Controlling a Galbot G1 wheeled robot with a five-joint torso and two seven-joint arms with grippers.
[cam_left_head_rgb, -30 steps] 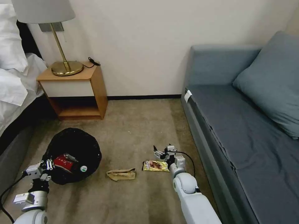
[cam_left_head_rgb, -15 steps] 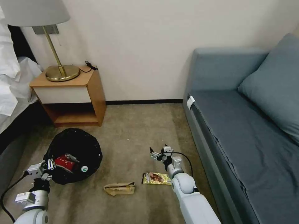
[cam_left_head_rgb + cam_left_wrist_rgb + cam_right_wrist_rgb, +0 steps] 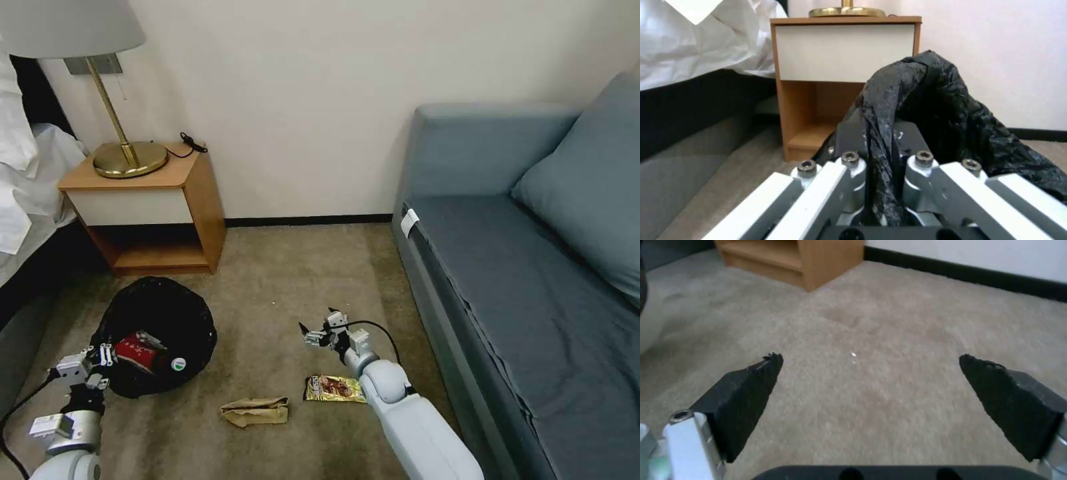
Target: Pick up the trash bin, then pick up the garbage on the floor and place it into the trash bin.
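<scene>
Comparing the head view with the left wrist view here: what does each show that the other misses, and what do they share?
Head view alone: the open right gripper above beige carpet, the crumpled brown paper bag, the yellow-brown snack wrapper, the grey-blue sofa.

Left wrist view alone: the left gripper shut on the bag's folded edge.

Both: the black-bag-lined round trash bin, the wooden nightstand.

Bare carpet (image 3: 287,280) mid-room, sofa (image 3: 507,280) walling right, nightstand (image 3: 143,207) far left

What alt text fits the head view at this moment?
The left gripper pinches the rim of the trash bin; the open right gripper hovers above the floor beyond a brown paper bag and a snack wrapper.
</scene>
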